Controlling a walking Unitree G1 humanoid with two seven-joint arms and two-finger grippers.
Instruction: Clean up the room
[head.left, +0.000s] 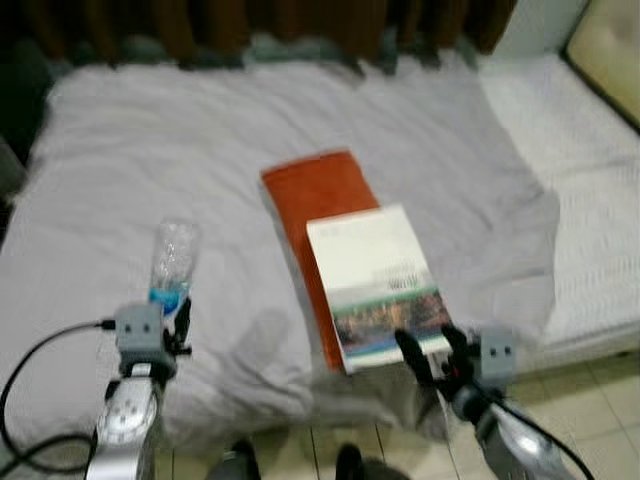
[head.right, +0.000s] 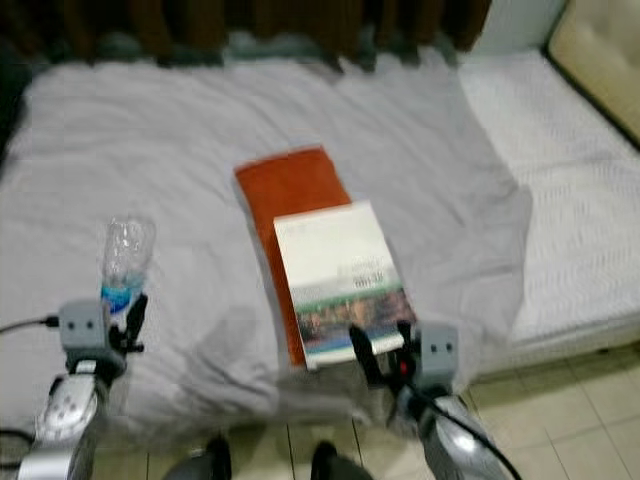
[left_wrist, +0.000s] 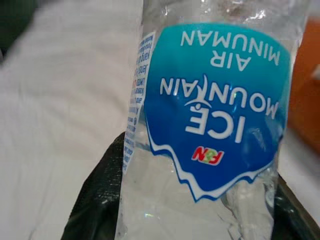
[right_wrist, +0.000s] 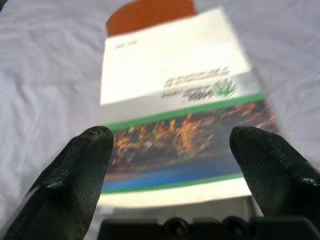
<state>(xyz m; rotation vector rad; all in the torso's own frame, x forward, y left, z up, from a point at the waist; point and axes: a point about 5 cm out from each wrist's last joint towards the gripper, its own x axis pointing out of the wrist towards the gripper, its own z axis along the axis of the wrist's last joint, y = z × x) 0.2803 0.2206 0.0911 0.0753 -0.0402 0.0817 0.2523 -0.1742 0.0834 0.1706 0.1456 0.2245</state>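
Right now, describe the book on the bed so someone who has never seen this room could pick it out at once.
On the grey bedspread, near the bed's front edge, lies an orange cloth. The book rests partly on it, just beyond the open right gripper. It is the only flat white-covered thing, with a green stripe and a photo band along its near end.

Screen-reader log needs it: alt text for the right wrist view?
Two black fingers spread open just short of a white book with a green stripe and a photo band, lying on a grey bedsheet. An orange cloth shows from under its far end.
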